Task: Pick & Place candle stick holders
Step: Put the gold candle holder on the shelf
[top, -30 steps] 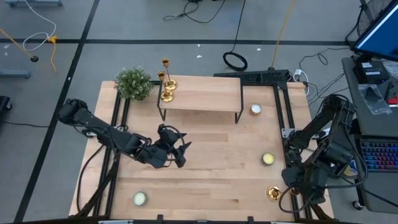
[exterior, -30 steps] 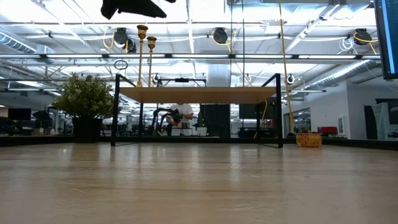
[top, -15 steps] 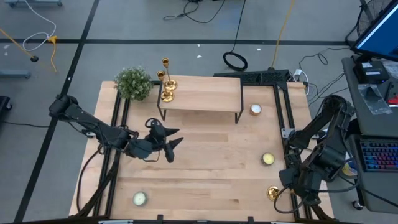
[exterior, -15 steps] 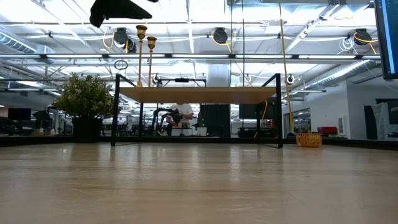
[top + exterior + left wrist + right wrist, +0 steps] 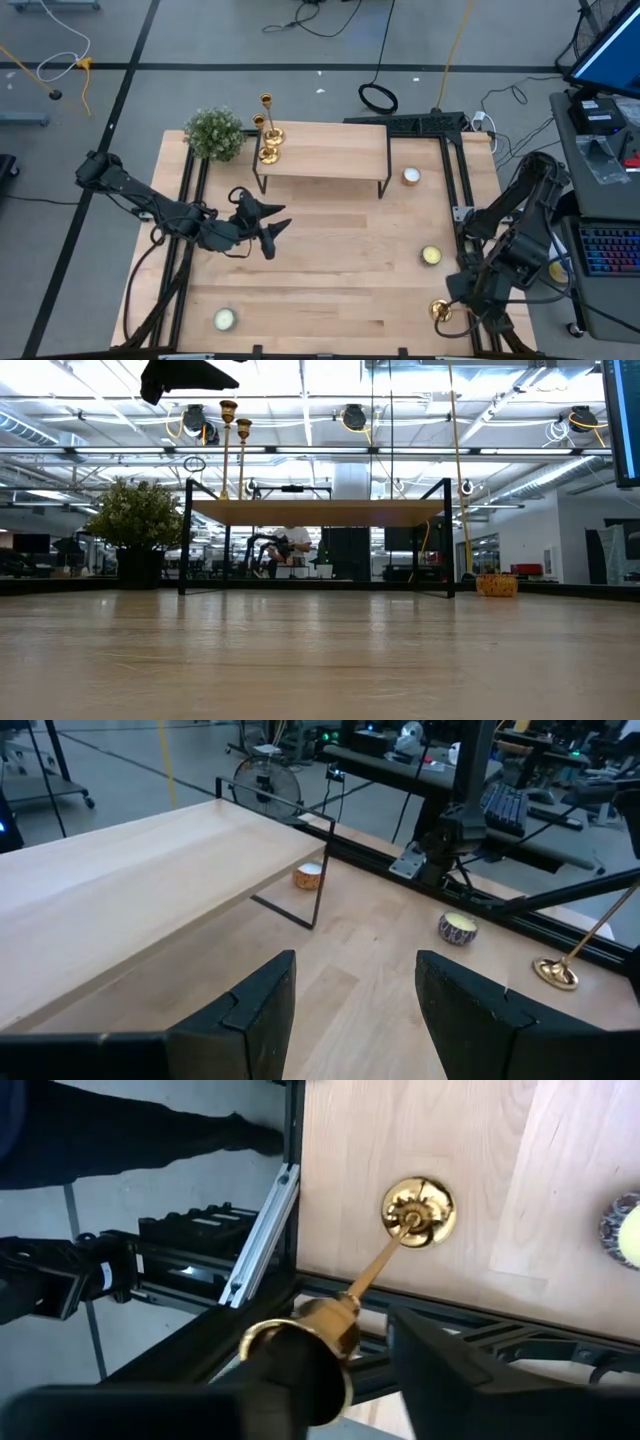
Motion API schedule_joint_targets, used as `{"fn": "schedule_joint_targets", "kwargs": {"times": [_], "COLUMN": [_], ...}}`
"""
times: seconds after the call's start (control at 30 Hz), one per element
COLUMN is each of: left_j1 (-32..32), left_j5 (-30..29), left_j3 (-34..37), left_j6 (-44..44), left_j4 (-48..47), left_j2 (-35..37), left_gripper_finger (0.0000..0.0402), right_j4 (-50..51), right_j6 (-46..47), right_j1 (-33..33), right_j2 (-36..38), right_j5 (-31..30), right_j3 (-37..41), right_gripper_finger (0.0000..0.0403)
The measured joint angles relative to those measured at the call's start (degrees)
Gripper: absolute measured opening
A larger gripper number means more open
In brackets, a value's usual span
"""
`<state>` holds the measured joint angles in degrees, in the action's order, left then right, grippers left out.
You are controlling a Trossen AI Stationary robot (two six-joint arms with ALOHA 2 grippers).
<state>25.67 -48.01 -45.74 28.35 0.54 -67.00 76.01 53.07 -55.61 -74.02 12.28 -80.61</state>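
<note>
At the table's (image 5: 330,270) four-o'clock corner, the right gripper (image 5: 345,1365) straddled the third candle stick holder's (image 5: 375,1275) top cup, fingers closing. Left gripper (image 5: 268,228) hung open mid-table; two candle stick holders (image 5: 268,135) stood at eleven o'clock on the shelf (image 5: 325,152).

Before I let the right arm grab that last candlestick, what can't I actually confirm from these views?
- Right gripper: in the right wrist view the candlestick top cup sits by the fingers; contact is unclear.
- High view: the right arm covers that candlestick's stem; only its base shows.
- Low view: that candlestick is out of frame.
- Shelf candlesticks: bases overlap from above, so spacing is unclear.
</note>
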Motion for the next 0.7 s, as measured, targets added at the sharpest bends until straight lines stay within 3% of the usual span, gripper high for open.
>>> {"fn": "schedule_joint_targets", "kwargs": {"times": [0.2,0.43,0.7], "left_j1": [0.0,0.0,-0.7], "left_j5": [0.0,0.0,3.2], "left_j3": [0.0,0.0,-0.1], "left_j6": [-1.3,-3.2,-4.7], "left_j4": [0.0,0.1,4.5], "left_j2": [0.0,0.0,0.0], "left_gripper_finger": [0.0207,0.0207,0.0207], "right_j4": [1.4,0.3,-1.4], "right_j6": [-3.5,-8.9,-21.4], "right_j1": [1.8,6.7,20.1], "right_j2": [0.0,0.7,1.9], "right_j5": [-0.7,1.5,2.5], "right_j3": [0.0,0.2,0.2], "right_gripper_finger": [0.0017,0.0016,0.0016]}}
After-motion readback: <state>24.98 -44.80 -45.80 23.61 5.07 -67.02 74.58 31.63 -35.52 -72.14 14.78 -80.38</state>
